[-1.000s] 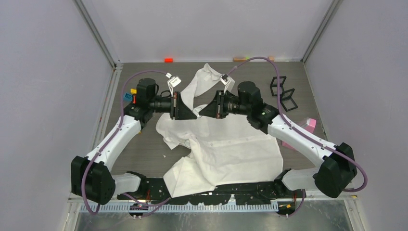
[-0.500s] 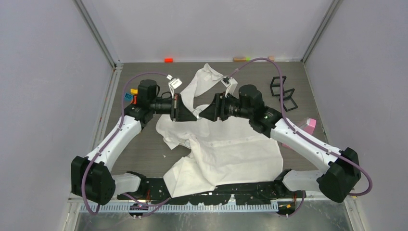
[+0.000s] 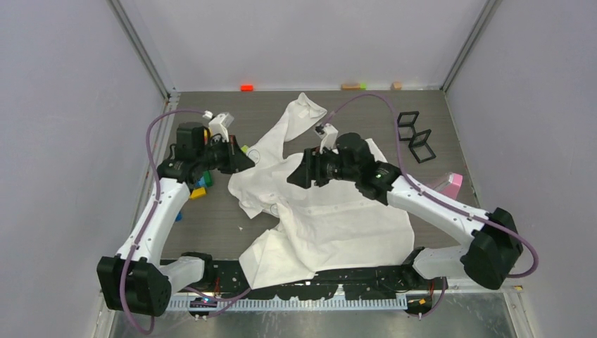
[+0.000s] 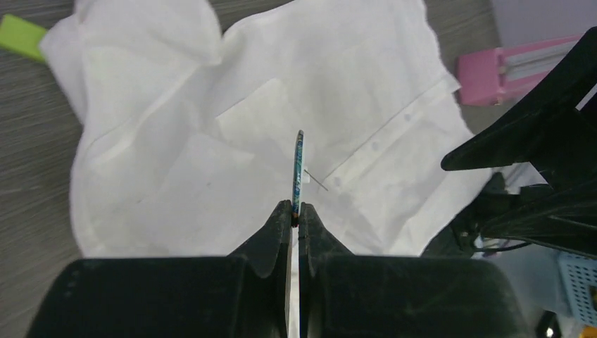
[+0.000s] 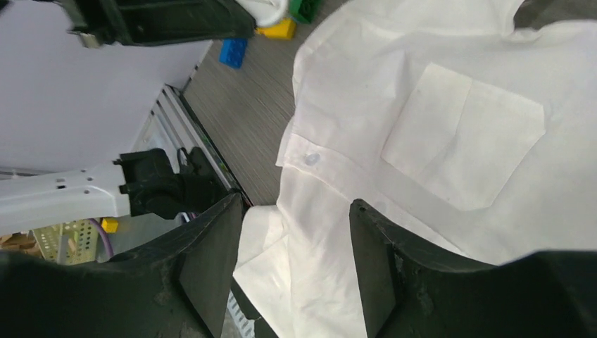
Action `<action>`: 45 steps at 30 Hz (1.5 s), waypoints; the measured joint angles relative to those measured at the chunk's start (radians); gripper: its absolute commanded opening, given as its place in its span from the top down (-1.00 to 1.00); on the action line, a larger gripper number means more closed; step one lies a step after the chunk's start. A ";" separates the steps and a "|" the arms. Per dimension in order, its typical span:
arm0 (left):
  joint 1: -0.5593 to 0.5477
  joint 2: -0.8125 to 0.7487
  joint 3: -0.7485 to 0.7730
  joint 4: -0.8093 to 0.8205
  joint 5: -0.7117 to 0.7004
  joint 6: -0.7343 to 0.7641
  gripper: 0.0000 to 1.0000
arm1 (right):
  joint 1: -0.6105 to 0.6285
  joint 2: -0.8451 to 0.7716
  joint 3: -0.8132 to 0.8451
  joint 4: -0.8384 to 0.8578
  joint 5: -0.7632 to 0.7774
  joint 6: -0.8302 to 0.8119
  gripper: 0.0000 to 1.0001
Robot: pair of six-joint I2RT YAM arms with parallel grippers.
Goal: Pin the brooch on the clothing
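The clothing (image 3: pixel 338 218) is a white shirt spread rumpled over the middle of the table. My left gripper (image 3: pixel 246 162) hovers over its left edge, shut on the brooch (image 4: pixel 298 169). The brooch is a thin bluish disc seen edge-on, and its bare pin (image 4: pixel 317 180) sticks out to the right above the shirt (image 4: pixel 197 141). My right gripper (image 3: pixel 292 176) hangs open over the shirt's upper middle with nothing between its fingers (image 5: pixel 211 246). Below it lie the button placket and the square chest pocket (image 5: pixel 464 134).
Yellow and blue blocks (image 3: pixel 198 190) lie left of the shirt under the left arm. Two black wire frames (image 3: pixel 415 137) stand at the back right. A pink object (image 3: pixel 450 182) lies by the right arm. Small coloured pieces (image 3: pixel 246 87) sit along the back wall.
The two grippers were tip to tip over the shirt. The right gripper has opened and let go. The left arm has drawn back to the left, keeping the brooch.
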 measured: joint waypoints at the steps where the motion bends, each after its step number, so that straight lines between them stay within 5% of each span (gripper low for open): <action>1: 0.000 -0.011 0.000 -0.029 -0.047 0.023 1.00 | 0.018 0.031 0.007 -0.010 0.009 -0.001 -0.20; 9: 0.000 -0.057 0.000 -0.151 -0.309 0.113 1.00 | 0.145 0.358 0.212 -0.090 0.079 -0.022 -0.08; 20: 0.000 -0.057 0.000 -0.169 -0.361 0.126 1.00 | 0.211 0.627 0.490 -0.154 0.104 -0.098 0.03; 29: 0.000 -0.057 0.000 -0.169 -0.369 0.125 1.00 | 0.224 0.735 0.572 -0.195 0.128 -0.143 0.20; 38: 0.000 -0.057 -0.003 -0.168 -0.375 0.124 1.00 | 0.232 0.766 0.581 -0.201 0.169 -0.163 0.92; 45: -0.020 -0.051 -0.029 -0.178 -0.373 0.093 1.00 | 0.232 0.729 0.497 -0.130 0.248 -0.143 0.99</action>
